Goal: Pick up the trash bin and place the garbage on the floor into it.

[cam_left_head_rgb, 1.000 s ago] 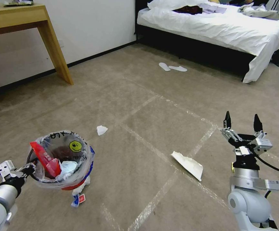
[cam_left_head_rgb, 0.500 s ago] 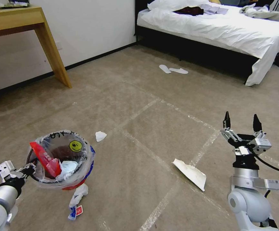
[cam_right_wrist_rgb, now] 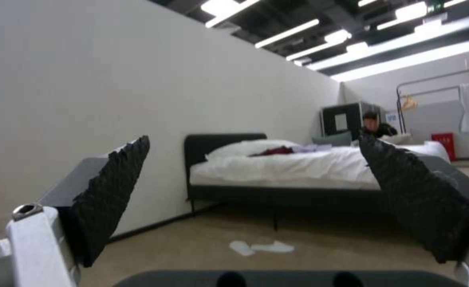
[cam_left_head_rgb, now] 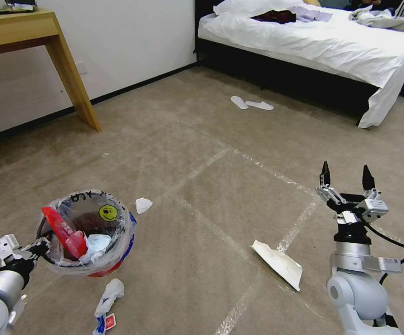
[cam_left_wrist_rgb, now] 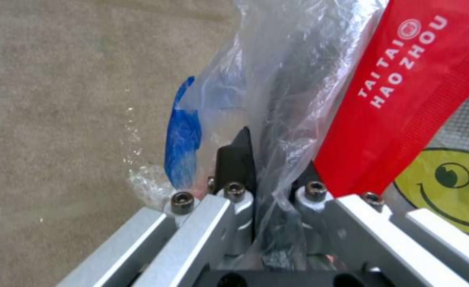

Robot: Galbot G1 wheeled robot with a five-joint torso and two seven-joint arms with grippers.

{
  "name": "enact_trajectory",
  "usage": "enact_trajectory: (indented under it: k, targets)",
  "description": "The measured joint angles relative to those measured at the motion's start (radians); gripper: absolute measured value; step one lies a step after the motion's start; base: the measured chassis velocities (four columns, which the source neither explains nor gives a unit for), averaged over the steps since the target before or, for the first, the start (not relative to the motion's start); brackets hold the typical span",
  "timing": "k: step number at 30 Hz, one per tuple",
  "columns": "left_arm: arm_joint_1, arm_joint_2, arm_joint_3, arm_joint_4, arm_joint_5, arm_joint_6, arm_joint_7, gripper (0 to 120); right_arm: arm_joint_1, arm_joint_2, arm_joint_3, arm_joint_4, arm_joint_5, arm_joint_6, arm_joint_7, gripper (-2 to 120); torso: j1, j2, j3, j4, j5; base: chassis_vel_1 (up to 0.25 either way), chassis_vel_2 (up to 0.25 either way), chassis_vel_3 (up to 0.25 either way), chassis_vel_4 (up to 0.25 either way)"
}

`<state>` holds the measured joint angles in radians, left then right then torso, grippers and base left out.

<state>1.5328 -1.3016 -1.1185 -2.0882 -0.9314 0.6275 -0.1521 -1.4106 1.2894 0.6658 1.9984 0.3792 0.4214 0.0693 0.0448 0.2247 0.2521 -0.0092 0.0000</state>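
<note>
The left hand (cam_left_head_rgb: 39, 245) pinches the trash bin (cam_left_head_rgb: 88, 232) by its rim (liner included); slip risks spillage. The right hand (cam_left_head_rgb: 346, 179) hangs wide open, empty.

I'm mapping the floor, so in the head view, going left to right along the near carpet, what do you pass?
Left gripper → trash bin → small white tissue → white paper → right gripper.

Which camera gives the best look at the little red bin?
The head view: the whole trash bin shows, rim held by the left pincer. The left wrist view gives a close-up of its liner and sticker. The right wrist view faces the bed.
</note>
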Motion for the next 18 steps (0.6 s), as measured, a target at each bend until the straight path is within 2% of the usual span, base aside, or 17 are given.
enact_trajectory:
  k: [2,3,4,5,6,7,8,9,10,11,12,13,14,15,17,18]
  targets:
    - [0.000,0.002,0.000,0.005,0.000,-0.001,0.000,3,0.002,-0.013,-0.020,-0.007,0.053,-0.064,0.068,100,0.000,0.000,0.000,-0.0001,0.0000,0.000,0.000,0.000,0.000]
    - [0.000,0.002,0.000,0.005,0.000,-0.001,0.000,3,0.002,-0.013,-0.020,-0.007,0.053,-0.064,0.068,100,0.000,0.000,0.000,-0.0001,0.0000,0.000,0.000,0.000,0.000]
    - [0.000,0.003,0.000,0.007,0.000,-0.002,0.000,3,0.001,-0.021,-0.031,-0.007,0.078,-0.121,0.124,100,0.000,0.000,0.000,0.0001,0.0000,0.000,0.000,0.000,0.000]
    - [-0.001,0.005,0.000,0.011,0.000,-0.003,0.000,3,-0.007,-0.034,-0.044,-0.002,0.120,-0.237,0.222,100,0.000,0.000,0.000,0.0001,-0.0001,0.000,0.000,0.000,0.000]
    - [-0.001,0.005,0.000,0.011,0.000,-0.003,0.000,3,-0.007,-0.034,-0.044,-0.002,0.120,-0.237,0.222,100,0.000,0.000,0.000,0.0001,-0.0001,0.000,0.000,0.000,0.000]
    - [-0.001,0.007,0.000,0.014,0.000,-0.004,0.001,3,-0.010,-0.042,-0.057,-0.001,0.151,-0.309,0.298,100,0.000,0.000,0.000,-0.0002,-0.0001,0.000,0.000,0.000,0.000]
    - [-0.001,0.007,0.000,0.014,0.000,-0.004,0.001,3,-0.010,-0.042,-0.057,-0.001,0.151,-0.309,0.298,100,0.000,0.000,0.000,-0.0002,-0.0001,0.000,0.000,0.000,0.000]
    - [-0.002,0.010,-0.001,0.019,0.000,-0.005,0.001,3,-0.014,-0.053,-0.080,-0.001,0.247,-0.455,0.422,100,0.000,0.000,0.000,-0.0002,0.0000,0.000,0.000,0.000,0.000]
    - [-0.002,0.010,-0.001,0.019,0.000,-0.005,0.001,3,-0.014,-0.053,-0.080,-0.001,0.247,-0.455,0.422,100,0.000,0.000,0.000,-0.0002,0.0000,0.000,0.000,0.000,0.000]
    - [-0.003,0.011,-0.002,0.023,0.000,-0.006,0.002,3,-0.013,-0.055,-0.096,-0.007,0.331,-0.546,0.505,100,0.000,0.000,0.000,-0.0001,-0.0001,0.000,0.000,0.000,0.000]
    - [-0.004,0.011,-0.002,0.025,0.000,-0.007,0.002,3,-0.011,-0.055,-0.103,-0.016,0.379,-0.590,0.544,100,0.000,0.000,0.000,0.0000,0.0000,0.000,0.000,0.000,0.000]
    - [-0.004,0.011,-0.002,0.025,0.000,-0.007,0.002,3,-0.011,-0.055,-0.103,-0.016,0.379,-0.590,0.544,100,0.000,0.000,0.000,0.0000,0.0000,0.000,0.000,0.000,0.000]
    - [-0.005,0.011,-0.001,0.029,0.001,-0.007,0.002,3,-0.004,-0.054,-0.116,-0.036,0.483,-0.691,0.623,100,0.000,0.000,0.000,0.0000,0.0001,0.000,0.000,0.000,0.000]
    - [-0.005,0.011,-0.001,0.029,0.001,-0.007,0.002,3,-0.004,-0.054,-0.116,-0.036,0.483,-0.691,0.623,100,0.000,0.000,0.000,0.0000,0.0001,0.000,0.000,0.000,0.000]
    - [-0.010,0.009,0.001,0.038,0.005,-0.008,0.004,3,0.009,-0.060,-0.131,-0.060,0.603,-0.813,0.714,100,0.000,0.000,0.000,0.0001,0.0001,0.000,0.000,0.000,0.000]
    - [-0.010,0.009,0.001,0.038,0.005,-0.008,0.004,3,0.009,-0.060,-0.131,-0.060,0.603,-0.813,0.714,100,0.000,0.000,0.000,0.0001,0.0001,0.000,0.000,0.000,0.000]
